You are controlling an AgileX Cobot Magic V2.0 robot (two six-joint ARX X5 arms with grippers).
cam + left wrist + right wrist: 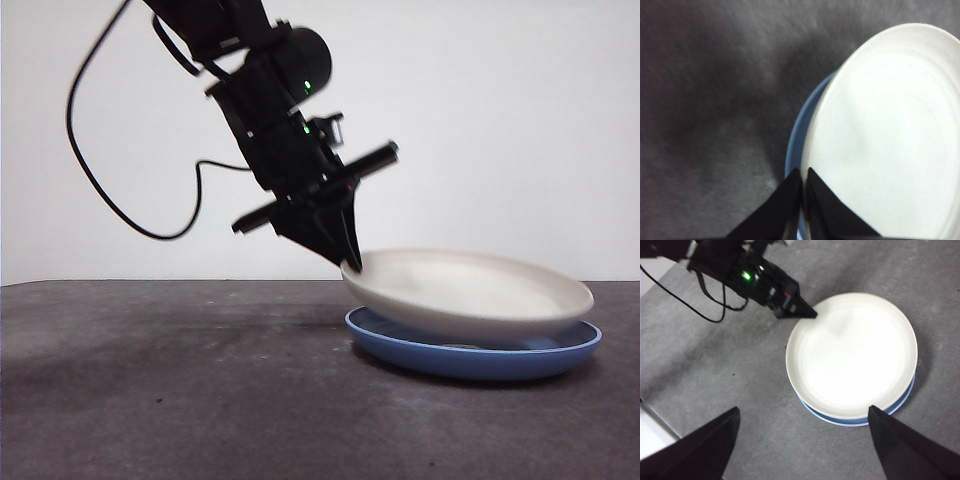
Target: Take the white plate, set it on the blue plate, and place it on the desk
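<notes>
Here the left hand (350,262) is pinched onto the rim of the wide, shallow, cream-white matte plate (470,290), its two black jaws nearly together with only the thin rim between them. The plate stretches straight out away from the fingertips, so the whole dish lies beyond the hand and the grip sits at its nearest edge. In the front view that gripped edge rides higher, tilting the white plate so that its far side rests down in the glossy medium-blue round plate (470,355) beneath it. The two dishes are nearly concentric, the blue one showing as a crescent just under and beside the hand. By my reading, the stacking step is close to done, and what the coming move turns on is the gap below the gripped rim: the hand has to lower that edge until it meets the blue plate. The right hand (800,440) hangs high above both dishes with its jaws spread wide and holding nothing. The blue plate sits on the rough dark grey-brown worktop (150,380).
</notes>
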